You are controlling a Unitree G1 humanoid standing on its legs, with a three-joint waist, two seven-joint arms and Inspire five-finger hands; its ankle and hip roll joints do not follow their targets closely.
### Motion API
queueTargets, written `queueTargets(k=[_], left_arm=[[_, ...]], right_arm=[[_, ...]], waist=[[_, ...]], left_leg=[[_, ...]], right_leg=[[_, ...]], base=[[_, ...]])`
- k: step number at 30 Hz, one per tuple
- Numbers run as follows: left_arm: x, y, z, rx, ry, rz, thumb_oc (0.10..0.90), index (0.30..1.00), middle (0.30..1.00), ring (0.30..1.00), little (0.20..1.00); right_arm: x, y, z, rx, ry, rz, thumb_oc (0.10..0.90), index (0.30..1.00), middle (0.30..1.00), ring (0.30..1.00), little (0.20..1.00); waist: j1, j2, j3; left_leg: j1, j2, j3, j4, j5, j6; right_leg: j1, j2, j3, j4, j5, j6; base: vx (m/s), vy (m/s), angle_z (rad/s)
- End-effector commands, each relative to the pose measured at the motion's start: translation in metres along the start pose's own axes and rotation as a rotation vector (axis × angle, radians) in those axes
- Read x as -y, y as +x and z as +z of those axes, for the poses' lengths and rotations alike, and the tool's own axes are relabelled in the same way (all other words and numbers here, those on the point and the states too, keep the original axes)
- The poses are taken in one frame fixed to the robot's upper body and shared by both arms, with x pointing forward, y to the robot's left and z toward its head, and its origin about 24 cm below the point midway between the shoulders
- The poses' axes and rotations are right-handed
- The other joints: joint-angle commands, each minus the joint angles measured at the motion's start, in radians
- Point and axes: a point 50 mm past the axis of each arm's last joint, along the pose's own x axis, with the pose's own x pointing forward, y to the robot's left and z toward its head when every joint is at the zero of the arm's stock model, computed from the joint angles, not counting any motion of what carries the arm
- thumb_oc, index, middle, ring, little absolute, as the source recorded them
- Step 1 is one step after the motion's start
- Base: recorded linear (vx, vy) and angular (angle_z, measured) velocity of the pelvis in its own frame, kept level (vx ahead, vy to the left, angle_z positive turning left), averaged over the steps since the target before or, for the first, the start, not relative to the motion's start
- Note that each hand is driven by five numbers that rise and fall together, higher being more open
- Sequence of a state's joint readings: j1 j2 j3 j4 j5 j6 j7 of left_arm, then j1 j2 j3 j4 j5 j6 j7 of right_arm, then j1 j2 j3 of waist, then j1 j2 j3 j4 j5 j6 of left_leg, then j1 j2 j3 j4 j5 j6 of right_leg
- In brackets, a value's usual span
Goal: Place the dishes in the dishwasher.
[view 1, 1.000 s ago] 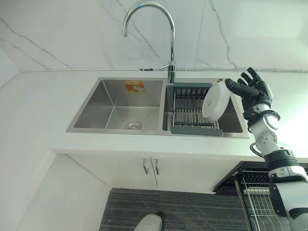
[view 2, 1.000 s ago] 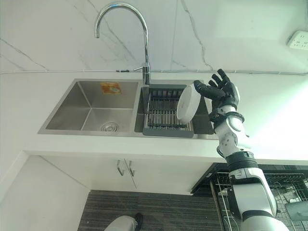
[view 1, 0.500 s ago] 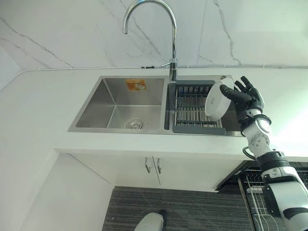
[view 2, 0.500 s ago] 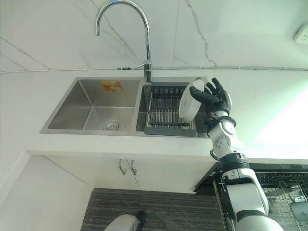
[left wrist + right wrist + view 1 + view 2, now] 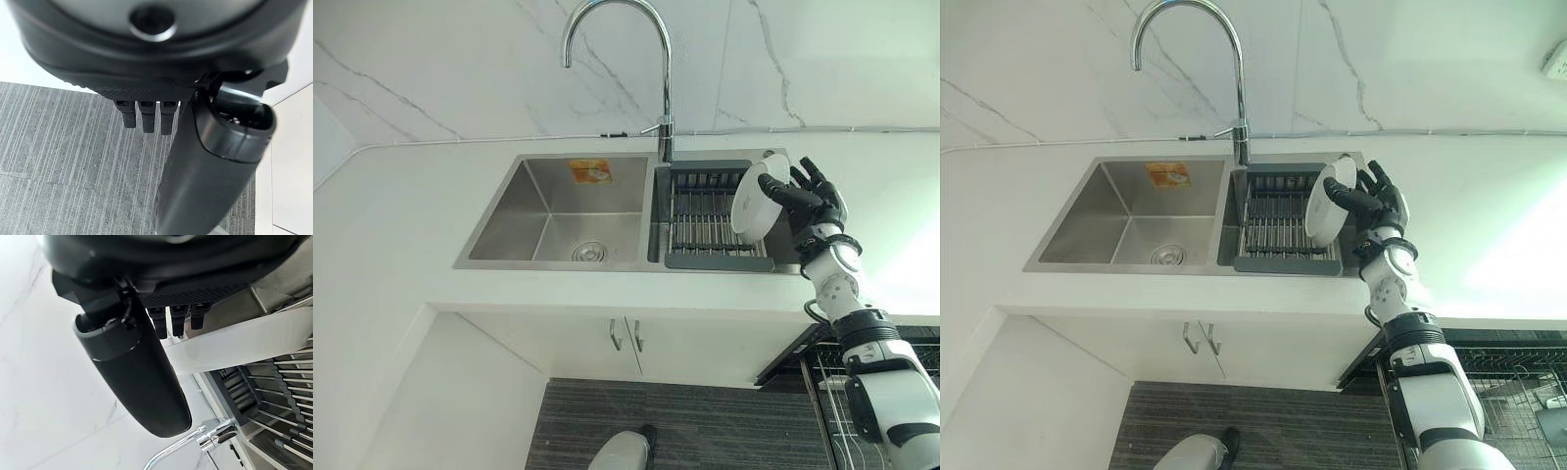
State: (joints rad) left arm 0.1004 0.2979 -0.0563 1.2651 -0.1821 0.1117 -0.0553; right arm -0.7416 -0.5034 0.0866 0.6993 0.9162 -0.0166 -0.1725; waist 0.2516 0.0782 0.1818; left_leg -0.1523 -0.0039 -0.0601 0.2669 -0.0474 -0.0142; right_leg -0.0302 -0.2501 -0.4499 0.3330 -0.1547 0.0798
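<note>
A white dish [image 5: 756, 204] stands on edge at the right end of the dark drying rack [image 5: 705, 220] in the sink's right basin. My right hand [image 5: 815, 196] is up against its right side. The thumb reaches across the dish's face and the straight, spread fingers stand behind its rim. In the right wrist view the dish's white rim [image 5: 234, 350] passes between the thumb [image 5: 132, 372] and the fingers [image 5: 178, 316]. The open dishwasher's wire rack [image 5: 1518, 392] shows at the lower right, under the counter. My left hand [image 5: 215, 161] hangs over the grey floor with relaxed fingers, holding nothing.
A tall curved tap [image 5: 664, 88] rises behind the sink, between the two basins. The left basin [image 5: 558, 211] has a drain and a sticker. White cupboard doors [image 5: 626, 338] are below the counter. A socket [image 5: 1555, 61] sits on the marble wall at the right.
My right hand has drawn in against the dish, with the thumb now further across its face. The dish still stands in the rack. The head camera has shifted slightly.
</note>
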Motion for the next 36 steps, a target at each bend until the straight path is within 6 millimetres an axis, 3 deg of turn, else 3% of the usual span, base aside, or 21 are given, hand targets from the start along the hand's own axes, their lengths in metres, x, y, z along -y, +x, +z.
queueTargets(k=[1,12,18,19,20,21,22,36], left_arm=[[-0.029,-0.004,-0.012,-0.047,0.071,0.075,0.800,0.900,0.900,0.900,0.900],[-0.030,-0.004,-0.012,-0.046,0.071,0.079,0.800,0.900,0.900,0.900,0.900],[-0.031,-0.004,-0.007,-0.041,0.075,0.085,0.800,0.900,0.900,0.900,0.900],[-0.031,-0.004,-0.006,-0.040,0.077,0.086,0.800,0.900,0.900,0.900,0.900],[-0.031,-0.004,-0.005,-0.040,0.077,0.088,0.800,0.900,0.900,0.900,0.900],[-0.031,-0.004,-0.006,-0.041,0.076,0.091,0.800,0.900,0.900,0.900,0.900],[-0.031,-0.004,-0.006,-0.042,0.075,0.093,0.800,0.900,0.900,0.900,0.900],[-0.038,-0.005,-0.005,-0.037,0.085,0.097,0.800,0.900,0.900,0.900,0.900]], right_arm=[[-0.022,0.003,0.039,0.158,0.038,0.117,0.800,0.900,0.900,0.900,0.900],[-0.015,0.004,0.030,0.103,0.011,0.101,0.800,0.900,0.900,0.900,0.900],[-0.014,0.004,0.009,-0.049,-0.048,0.144,0.800,0.900,0.900,0.900,0.900],[-0.014,0.004,0.007,-0.064,-0.055,0.154,0.637,0.655,0.655,0.655,0.655],[-0.014,0.004,0.005,-0.077,-0.066,0.161,0.585,0.578,0.578,0.578,0.578],[-0.012,0.004,0.003,-0.086,-0.081,0.165,0.445,0.368,0.368,0.368,0.368],[-0.011,0.004,0.002,-0.091,-0.087,0.167,0.400,0.300,0.300,0.300,0.300],[-0.009,0.004,0.007,-0.045,-0.064,0.156,0.400,0.300,0.300,0.300,0.300]], waist=[[0.022,-0.018,-0.032],[0.025,-0.018,-0.024],[0.025,-0.026,-0.013],[0.025,-0.027,-0.012],[0.025,-0.029,-0.011],[0.026,-0.031,-0.011],[0.027,-0.033,-0.011],[0.025,-0.046,-0.015]], left_leg=[[-0.014,-0.009,-0.035,0.033,-0.126,-0.037],[-0.012,-0.007,-0.032,0.033,-0.129,-0.038],[-0.015,-0.002,-0.025,0.033,-0.127,-0.038],[-0.016,-0.001,-0.025,0.033,-0.126,-0.038],[-0.016,0.000,-0.024,0.033,-0.126,-0.039],[-0.016,0.003,-0.021,0.033,-0.126,-0.040],[-0.016,0.005,-0.019,0.033,-0.126,-0.041],[-0.011,0.022,-0.008,0.033,-0.129,-0.044]], right_leg=[[0.057,-0.013,0.068,-0.033,-0.066,0.067],[0.062,-0.016,0.067,-0.033,-0.067,0.071],[0.061,-0.016,0.064,-0.033,-0.064,0.072],[0.061,-0.016,0.064,-0.033,-0.064,0.072],[0.061,-0.016,0.063,-0.033,-0.064,0.072],[0.062,-0.015,0.061,-0.033,-0.064,0.072],[0.062,-0.016,0.060,-0.033,-0.064,0.072],[0.059,-0.005,0.059,-0.033,-0.066,0.071]], base=[[0.00,0.000,0.00],[0.00,0.000,0.00],[0.00,0.000,0.00],[0.00,0.000,0.00],[0.00,0.000,0.00],[0.00,0.000,0.00],[0.00,0.000,0.00],[0.00,0.000,0.00]])
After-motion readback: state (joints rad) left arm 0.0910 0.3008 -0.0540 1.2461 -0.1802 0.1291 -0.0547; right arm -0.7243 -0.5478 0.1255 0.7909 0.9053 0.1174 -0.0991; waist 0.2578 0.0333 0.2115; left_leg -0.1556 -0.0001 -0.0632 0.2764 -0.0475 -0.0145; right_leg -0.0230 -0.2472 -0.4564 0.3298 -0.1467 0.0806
